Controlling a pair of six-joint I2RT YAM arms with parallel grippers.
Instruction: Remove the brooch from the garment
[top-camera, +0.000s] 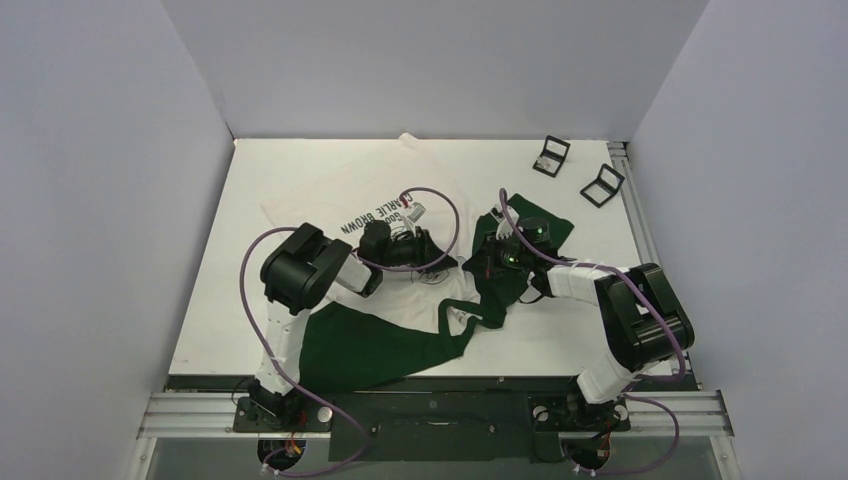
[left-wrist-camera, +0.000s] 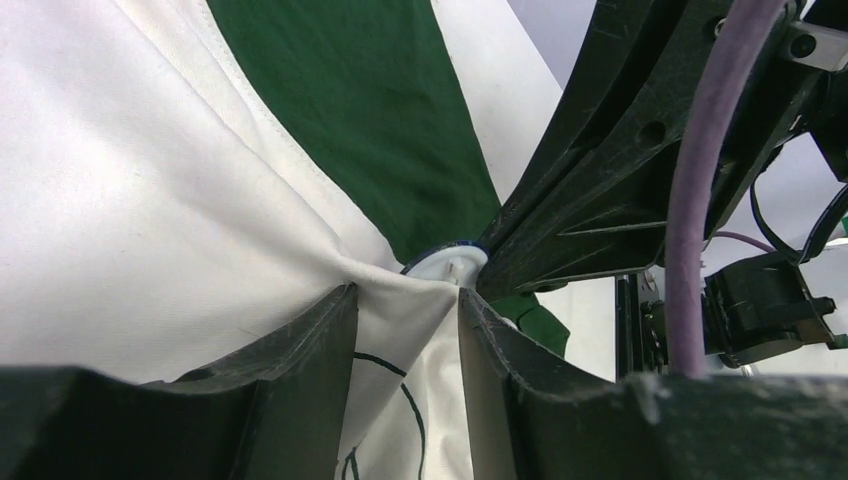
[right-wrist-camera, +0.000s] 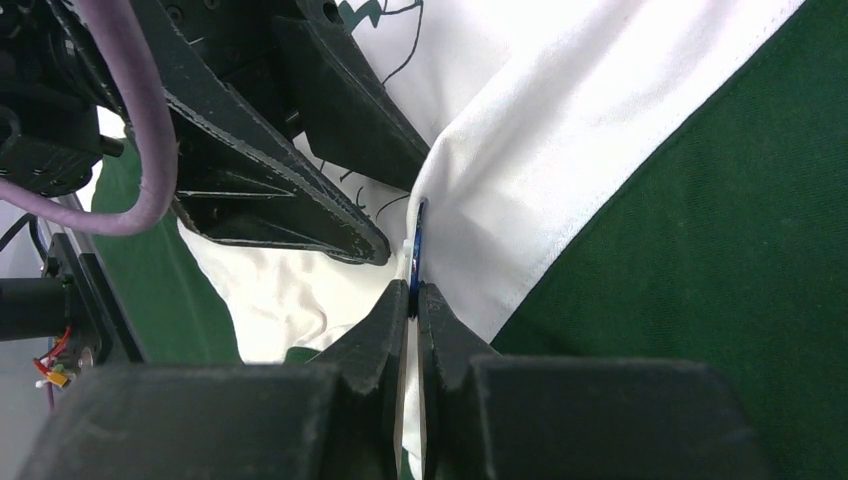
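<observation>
The garment (top-camera: 335, 195) is a white T-shirt with dark green sleeves and printed lettering, crumpled across the table. The brooch (left-wrist-camera: 447, 265) is a small white disc with a blue rim, pinned on the white cloth beside a green panel. My left gripper (left-wrist-camera: 405, 295) is closing on a bunched fold of white cloth (left-wrist-camera: 150, 200) just below the brooch. My right gripper (right-wrist-camera: 413, 292) is shut on the brooch's thin blue edge (right-wrist-camera: 413, 250), facing the left gripper. In the top view the two grippers, left (top-camera: 432, 255) and right (top-camera: 478, 262), meet tip to tip mid-table; the brooch is hidden there.
Two small black square open cases (top-camera: 551, 154) (top-camera: 602, 184) lie at the table's back right. A green sleeve (top-camera: 370, 345) reaches the near edge. Purple cables (top-camera: 440, 200) loop over both arms. Grey walls close in on three sides.
</observation>
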